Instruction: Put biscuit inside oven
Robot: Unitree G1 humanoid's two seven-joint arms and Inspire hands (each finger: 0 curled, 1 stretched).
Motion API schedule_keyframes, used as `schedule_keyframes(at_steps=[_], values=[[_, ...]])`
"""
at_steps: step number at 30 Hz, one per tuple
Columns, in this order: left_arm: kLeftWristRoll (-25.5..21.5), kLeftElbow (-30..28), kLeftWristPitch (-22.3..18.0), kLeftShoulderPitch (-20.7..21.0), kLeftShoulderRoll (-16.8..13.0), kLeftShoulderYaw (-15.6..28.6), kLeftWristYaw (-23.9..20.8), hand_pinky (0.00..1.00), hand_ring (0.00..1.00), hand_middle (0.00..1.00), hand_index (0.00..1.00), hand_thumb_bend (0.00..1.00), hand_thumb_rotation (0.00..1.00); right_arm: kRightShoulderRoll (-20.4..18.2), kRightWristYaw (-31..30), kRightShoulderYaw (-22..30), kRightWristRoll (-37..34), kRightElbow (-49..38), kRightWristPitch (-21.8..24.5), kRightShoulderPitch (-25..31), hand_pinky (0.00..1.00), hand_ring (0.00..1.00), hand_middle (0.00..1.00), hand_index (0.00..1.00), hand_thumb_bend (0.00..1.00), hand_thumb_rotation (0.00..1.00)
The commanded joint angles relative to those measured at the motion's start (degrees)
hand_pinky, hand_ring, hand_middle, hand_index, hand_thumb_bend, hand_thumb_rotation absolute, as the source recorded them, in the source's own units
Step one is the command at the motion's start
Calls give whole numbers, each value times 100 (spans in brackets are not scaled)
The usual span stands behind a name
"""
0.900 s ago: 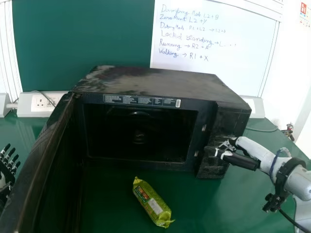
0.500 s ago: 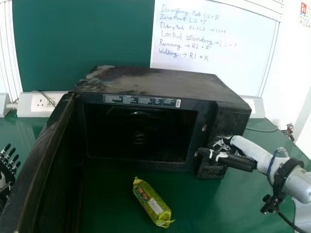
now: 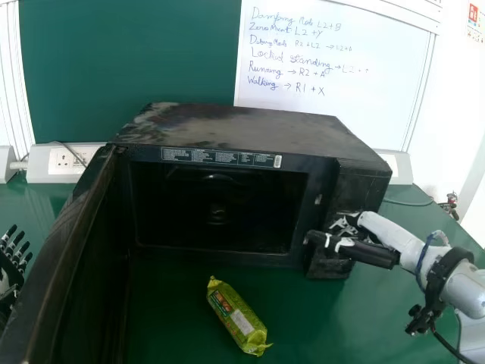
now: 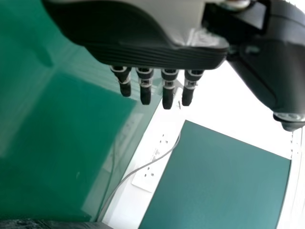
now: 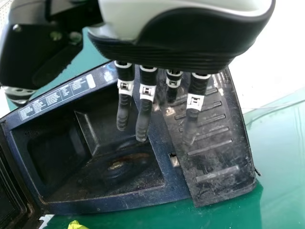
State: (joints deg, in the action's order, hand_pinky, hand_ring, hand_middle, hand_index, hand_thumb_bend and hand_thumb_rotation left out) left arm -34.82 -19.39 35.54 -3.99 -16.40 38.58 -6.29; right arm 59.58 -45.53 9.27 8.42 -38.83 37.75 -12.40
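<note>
While the oven [image 3: 242,127] stands open, the biscuit packet [image 3: 237,318] lies on the desk before it

Glossy and green, the desk [image 3: 311,326] carries the boxy black oven, whose top is scuffed and whose front corners are squared. The door [image 3: 70,208] is swung out on the left, its long edge running toward the robot. The cavity is dark behind a rectangular rim, with a ridged panel [image 5: 209,143] beside it. Near that panel is the right hand [image 3: 365,252], held wide with its fingers extended; whether it touches, I cannot tell. The left hand [image 3: 12,267], also wide, is beyond the door's outer side. Slanting, the crinkly yellow-green packet has pinched ends, with desk surface between it and both rim and door.
</note>
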Motion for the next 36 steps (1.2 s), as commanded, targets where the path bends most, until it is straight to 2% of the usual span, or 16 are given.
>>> schedule_keyframes(at_steps=[1,5,10,13,19,23,25,31,36], values=[[62,80,-85,23,-65,-28,89,75,78,81,74,55,0,6,17,45,-72,17,-120,-45,54,62,67,72,100,49],[64,36,-92,8,-44,-35,83,75,78,81,74,55,0,32,-19,-37,-96,-61,-314,-40,54,63,68,74,100,54],[41,16,-34,38,-23,-23,21,76,79,81,72,56,0,41,12,-244,-29,-402,-174,-117,53,64,70,75,100,55],[43,-33,-18,30,-15,-46,10,77,80,82,71,57,0,69,-4,-446,-2,-736,176,-259,54,66,72,77,100,52],[7,-129,21,21,25,-52,-56,78,80,82,72,57,0,360,-168,-1145,167,-1254,883,-786,57,70,76,79,100,46],[3,-121,-14,8,29,-60,-21,78,80,82,74,56,0,442,-217,-1529,204,-1449,1256,-1114,58,70,75,80,100,43],[17,-137,-15,-5,22,-74,-14,77,80,82,72,55,0,434,-232,-1687,174,-1531,1422,-1274,57,69,74,80,100,42],[-10,-210,36,1,50,-74,-76,78,80,82,73,56,0,470,-238,-2127,322,-1538,1170,-1495,60,70,75,81,99,46],[27,-269,74,-11,40,-107,-100,78,80,82,74,55,0,377,-216,-2238,413,-1537,971,-1455,60,69,73,81,99,49]])
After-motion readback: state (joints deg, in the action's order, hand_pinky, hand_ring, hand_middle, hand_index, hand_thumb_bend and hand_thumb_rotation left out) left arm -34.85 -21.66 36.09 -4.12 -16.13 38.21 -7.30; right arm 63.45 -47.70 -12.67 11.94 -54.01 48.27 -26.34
